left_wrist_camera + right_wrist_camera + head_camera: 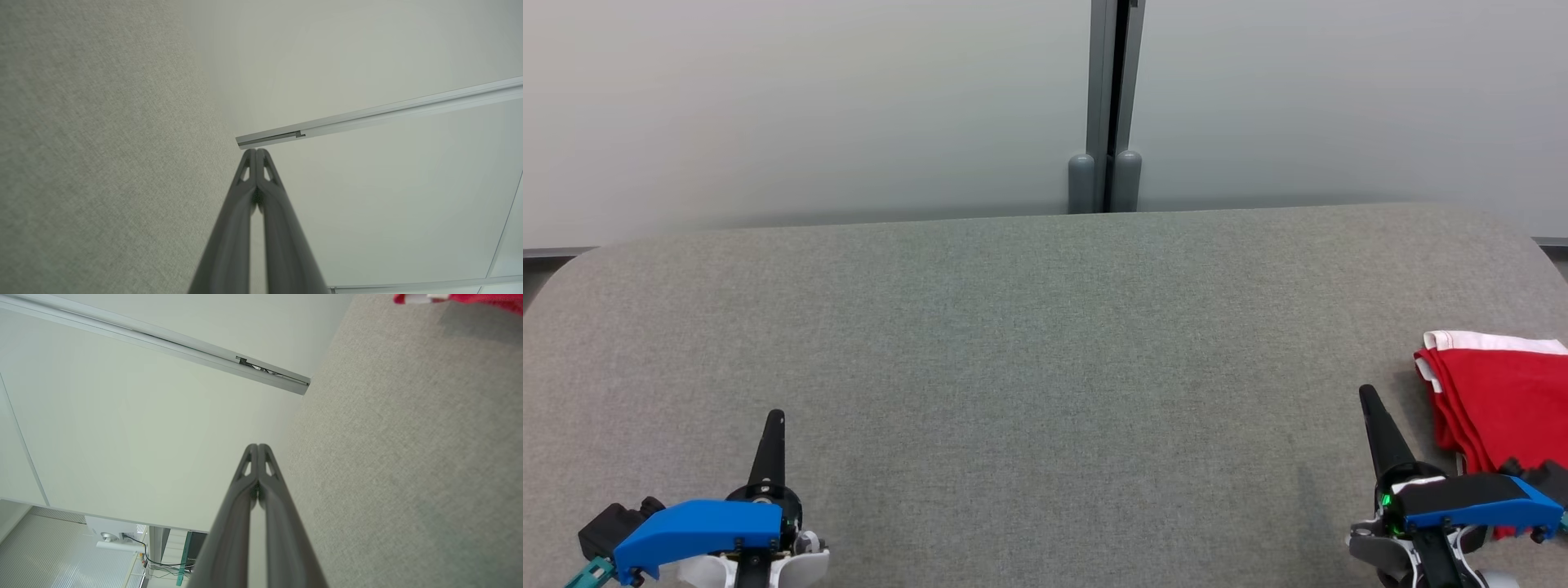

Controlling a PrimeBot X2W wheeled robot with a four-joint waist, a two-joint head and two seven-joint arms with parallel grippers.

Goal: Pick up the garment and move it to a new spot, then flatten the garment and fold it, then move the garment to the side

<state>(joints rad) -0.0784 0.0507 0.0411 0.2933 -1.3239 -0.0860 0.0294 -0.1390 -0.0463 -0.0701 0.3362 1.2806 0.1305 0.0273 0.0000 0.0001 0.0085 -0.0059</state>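
Note:
The garment (pixel 1499 392) is red with a white edge, folded into a neat stack at the far right of the grey padded table (pixel 1029 343). A corner of the garment (pixel 461 299) also shows at the top right of the right wrist view. My right gripper (pixel 1367 395) is shut and empty, just left of the garment and apart from it. In its own wrist view the right gripper (pixel 258 446) has both tips pressed together. My left gripper (pixel 777 416) stands shut and empty at the lower left, far from the garment. The left gripper (pixel 256 150) shows its tips touching.
Pale wall panels (pixel 809 106) rise behind the table, split by a grey post (pixel 1105 106). The table's back edge runs across the middle of the head view, with rounded corners at both ends.

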